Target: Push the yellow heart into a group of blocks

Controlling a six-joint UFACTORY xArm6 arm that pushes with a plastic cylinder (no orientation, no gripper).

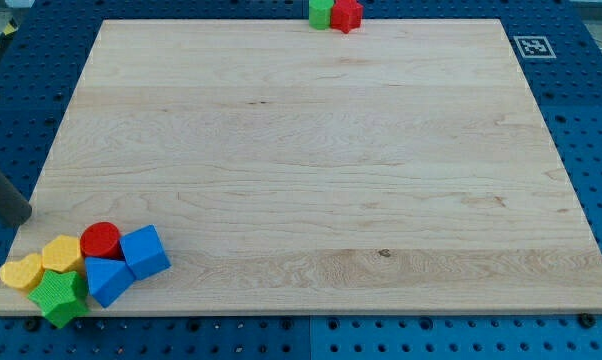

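The yellow heart (21,272) lies at the view's bottom left corner of the wooden board (311,150). It touches a yellow hexagon (62,253) and a green star (60,297). A red cylinder (101,241), a blue cube (145,251) and a second blue block (107,279) sit tight against them in one cluster. My tip (23,217) is at the board's left edge, just above and left of this cluster, apart from the blocks.
A green block (321,12) and a red block (347,14) sit together at the board's top edge. A black and white marker tag (532,46) lies off the board at the top right. A blue pegboard (591,120) surrounds the board.
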